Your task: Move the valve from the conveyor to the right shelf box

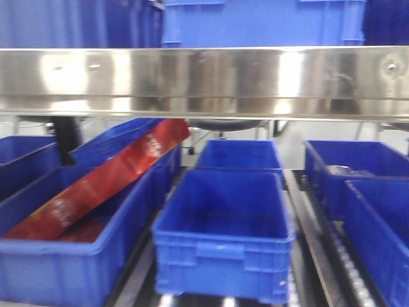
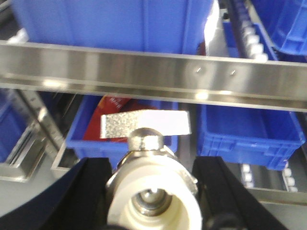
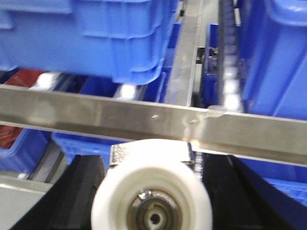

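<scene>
My left gripper (image 2: 152, 191) is shut on a silver valve (image 2: 152, 189) with a white cap on its open end and a flat metal handle (image 2: 145, 123) on top. My right gripper (image 3: 151, 191) is shut on a second valve (image 3: 151, 191), seen end-on with a white cap and a metal handle behind it. Both are held in front of a steel shelf rail (image 2: 153, 72), with blue shelf boxes (image 1: 223, 233) behind and below. The conveyor is out of view. Neither gripper shows in the front view.
A blue box at the left (image 1: 70, 249) holds a long red packet (image 1: 102, 185). More blue boxes stand at the right (image 1: 380, 236) and on the upper shelf (image 1: 262, 22). Roller tracks (image 3: 230, 81) run between the boxes, and a steel rail (image 1: 204, 80) crosses the front view.
</scene>
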`<state>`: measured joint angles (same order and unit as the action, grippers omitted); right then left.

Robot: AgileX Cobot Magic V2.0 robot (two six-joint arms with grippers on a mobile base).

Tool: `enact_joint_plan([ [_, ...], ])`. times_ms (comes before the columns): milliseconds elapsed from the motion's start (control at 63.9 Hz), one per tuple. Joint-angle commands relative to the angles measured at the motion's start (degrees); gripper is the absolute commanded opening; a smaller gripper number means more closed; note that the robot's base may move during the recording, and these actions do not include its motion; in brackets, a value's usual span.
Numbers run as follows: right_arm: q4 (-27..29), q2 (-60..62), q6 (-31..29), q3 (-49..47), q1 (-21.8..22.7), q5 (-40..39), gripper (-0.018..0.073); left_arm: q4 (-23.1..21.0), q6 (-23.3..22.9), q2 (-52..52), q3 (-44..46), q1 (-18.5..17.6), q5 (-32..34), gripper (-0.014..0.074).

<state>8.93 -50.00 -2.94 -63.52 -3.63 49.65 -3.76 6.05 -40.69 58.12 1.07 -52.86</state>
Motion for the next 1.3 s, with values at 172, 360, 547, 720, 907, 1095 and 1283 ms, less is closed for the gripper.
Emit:
enact_joint_plan([
  [172, -0.18, 0.57, 0.08, -0.48, 0.09, -3.87, -0.0168, -0.47, -0.2, 0.41, 0.37, -0.28, 2.93, -0.0111],
  [360, -0.18, 0.57, 0.08, -0.48, 0.09, -3.87, -0.0168, -0.47, -0.2, 0.41, 0.37, -0.28, 2.93, -0.0111],
  [547, -0.18, 0.57, 0.08, -0.48, 0.09, -3.87, -0.0168, -0.47, -0.2, 0.41, 0.37, -0.28, 2.93, -0.0111],
  [720, -0.18, 0.57, 0.08, -0.48, 0.09, -3.87, -0.0168, -0.47, -0.2, 0.41, 0.37, -0.28, 2.93, -0.0111],
  [907, -0.18, 0.57, 0.08, -0.48, 0.09, -3.87, -0.0168, -0.47, -0.2, 0.41, 0.37, -0.28, 2.93, -0.0111],
  [1095, -0.18, 0.57, 0.08, -0.48, 0.09, -3.87, -0.0168, -0.47, -0.2, 0.41, 0.37, -0.28, 2.93, -0.0111],
  [1283, -0.18, 0.57, 0.08, -0.48, 0.09, -3.87, -0.0168, -0.47, -0.2, 0.41, 0.37, -0.28, 2.93, -0.0111],
])
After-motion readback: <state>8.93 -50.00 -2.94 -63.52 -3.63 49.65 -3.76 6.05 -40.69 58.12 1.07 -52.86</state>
